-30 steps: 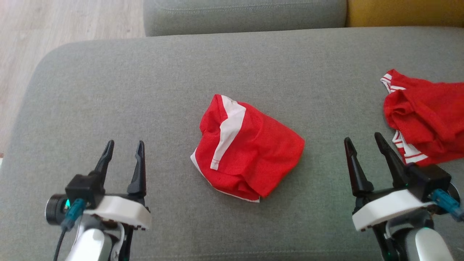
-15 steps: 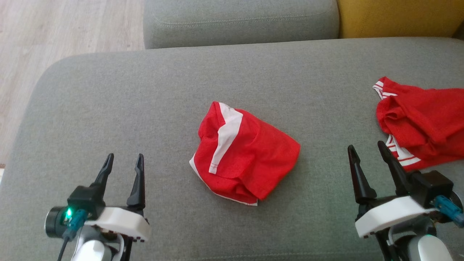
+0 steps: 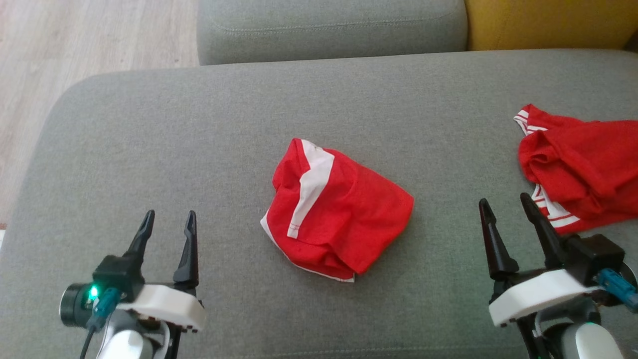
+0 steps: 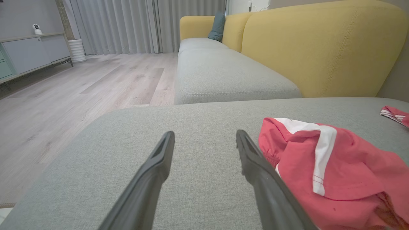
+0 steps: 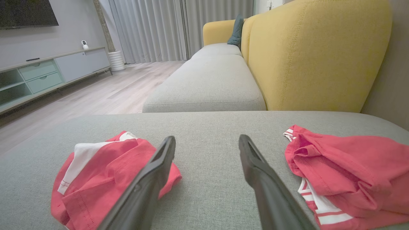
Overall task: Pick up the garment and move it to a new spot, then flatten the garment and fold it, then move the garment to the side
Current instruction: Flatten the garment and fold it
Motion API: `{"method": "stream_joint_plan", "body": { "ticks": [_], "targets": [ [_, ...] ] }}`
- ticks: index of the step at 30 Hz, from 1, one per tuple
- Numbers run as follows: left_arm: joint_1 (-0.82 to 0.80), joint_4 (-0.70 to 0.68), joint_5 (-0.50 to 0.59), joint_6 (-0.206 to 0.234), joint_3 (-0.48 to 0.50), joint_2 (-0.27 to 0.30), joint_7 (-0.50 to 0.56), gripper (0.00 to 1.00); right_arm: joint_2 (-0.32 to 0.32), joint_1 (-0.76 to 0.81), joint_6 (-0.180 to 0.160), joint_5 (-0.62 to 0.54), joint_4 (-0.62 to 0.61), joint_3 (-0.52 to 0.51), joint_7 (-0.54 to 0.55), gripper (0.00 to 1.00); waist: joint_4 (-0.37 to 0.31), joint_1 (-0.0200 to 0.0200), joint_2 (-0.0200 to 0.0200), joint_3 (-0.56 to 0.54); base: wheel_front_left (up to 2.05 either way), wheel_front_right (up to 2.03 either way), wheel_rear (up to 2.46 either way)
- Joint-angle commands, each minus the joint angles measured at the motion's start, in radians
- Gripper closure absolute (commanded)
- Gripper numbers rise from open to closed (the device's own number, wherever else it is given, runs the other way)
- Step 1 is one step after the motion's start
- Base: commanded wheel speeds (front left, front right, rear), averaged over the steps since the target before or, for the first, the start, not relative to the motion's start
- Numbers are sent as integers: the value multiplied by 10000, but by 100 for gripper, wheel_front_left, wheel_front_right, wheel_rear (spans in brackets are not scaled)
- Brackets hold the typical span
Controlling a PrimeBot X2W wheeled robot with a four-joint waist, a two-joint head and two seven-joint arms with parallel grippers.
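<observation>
Garment (image 3: pixel 339 209) sits bunched up mid-seat (image 3: pixel 199 124), well off every edge. Left gripper (image 3: pixel 170 214) and right gripper (image 3: pixel 503 199) hover by the near edge, both wide and holding nothing. Second shirt (image 3: pixel 583 169) lies at the right edge.

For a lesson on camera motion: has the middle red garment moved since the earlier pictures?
No. The middle red garment lies as before beside the striped red garment on the grey cushion; the camera shifted, not the cloth.
</observation>
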Motion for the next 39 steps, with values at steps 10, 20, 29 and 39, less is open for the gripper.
{"method": "stream_joint_plan", "body": {
  "ticks": [10,20,29,39],
  "targets": [
    [-473,-326,35,110,264,286,-50,0,-39,-219,-9,32,-428,240,50,0,40,0,0,92,0,0,0],
    [-877,-411,98,108,143,274,-55,0,-415,-890,-9,345,6,2103,971,0,297,0,0,534,0,0,0],
    [-1437,-382,183,17,-79,70,-87,0,-870,-2334,-9,985,1068,4371,2286,0,811,0,0,1122,0,0,0],
    [-1794,-185,240,-68,-135,-124,-124,0,-1285,-3159,-9,1146,1395,5544,2963,0,1000,0,0,1538,0,0,0]
  ]
}}
